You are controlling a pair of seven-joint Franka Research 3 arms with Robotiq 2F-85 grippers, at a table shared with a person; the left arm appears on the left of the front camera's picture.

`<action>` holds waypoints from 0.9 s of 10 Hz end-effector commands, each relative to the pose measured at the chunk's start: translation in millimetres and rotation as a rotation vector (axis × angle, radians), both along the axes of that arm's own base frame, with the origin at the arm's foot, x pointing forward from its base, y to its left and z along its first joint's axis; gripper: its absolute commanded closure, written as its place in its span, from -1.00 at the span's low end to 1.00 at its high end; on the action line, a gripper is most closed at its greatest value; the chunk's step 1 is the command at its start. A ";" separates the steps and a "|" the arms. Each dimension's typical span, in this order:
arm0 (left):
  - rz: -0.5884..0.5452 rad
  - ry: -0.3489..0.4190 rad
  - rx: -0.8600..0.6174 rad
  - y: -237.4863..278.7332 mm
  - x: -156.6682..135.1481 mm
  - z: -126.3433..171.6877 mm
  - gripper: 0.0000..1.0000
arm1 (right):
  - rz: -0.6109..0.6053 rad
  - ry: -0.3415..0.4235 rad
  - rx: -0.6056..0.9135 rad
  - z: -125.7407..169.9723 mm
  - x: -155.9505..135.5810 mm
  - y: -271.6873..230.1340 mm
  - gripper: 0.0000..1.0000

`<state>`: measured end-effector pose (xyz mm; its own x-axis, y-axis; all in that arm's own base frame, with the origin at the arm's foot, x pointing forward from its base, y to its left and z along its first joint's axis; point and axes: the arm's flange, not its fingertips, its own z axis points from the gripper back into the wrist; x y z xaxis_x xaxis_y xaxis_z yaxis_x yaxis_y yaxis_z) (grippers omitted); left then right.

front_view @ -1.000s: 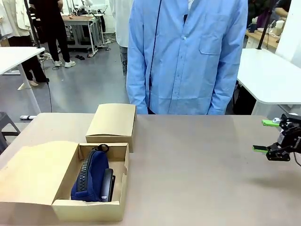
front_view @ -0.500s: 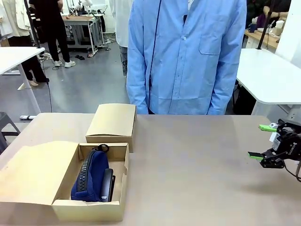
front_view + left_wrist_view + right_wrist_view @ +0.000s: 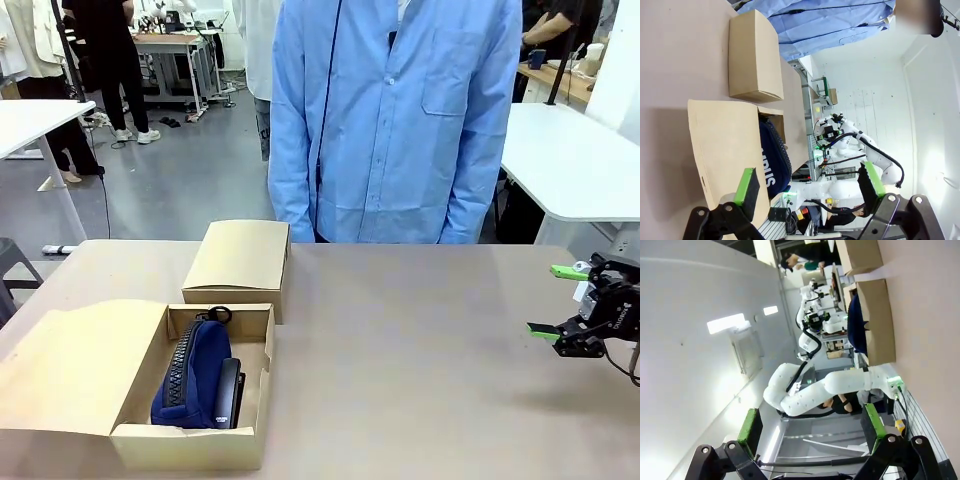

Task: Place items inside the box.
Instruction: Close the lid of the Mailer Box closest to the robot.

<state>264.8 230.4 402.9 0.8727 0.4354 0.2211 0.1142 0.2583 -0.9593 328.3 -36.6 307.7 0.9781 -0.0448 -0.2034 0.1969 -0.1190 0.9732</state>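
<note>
Brown cardboard, the open box point(image 3: 140, 440) sits at the bench's point(image 3: 420, 360) near left edge, flap folded out leftward, holding the navy zip pouch point(image 3: 190, 375) with a black item point(image 3: 229, 392) against its right side. The bench's middle and right lie bare. The right hand point(image 3: 558, 300) hovers above the bench's right edge, fingers spread wide and empty; the left hand point(image 3: 810, 185) is likewise wide apart, holding nothing.

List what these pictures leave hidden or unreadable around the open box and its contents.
- Navy pouch, front view: its lower side is sunk behind the open box's front wall.
- Black item beside the pouch, front view: mostly in view between pouch and box wall; what it is cannot be told.
- Pouch lettering, left wrist view: cut off by the box flap.
- Closed box: contents unseen.
</note>
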 end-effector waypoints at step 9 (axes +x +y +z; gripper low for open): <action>-0.440 -1.632 1.159 -131.8 31.0 -8.5 -1.00 | 0.008 -0.007 -0.005 3.4 -2.0 -1.9 -1.00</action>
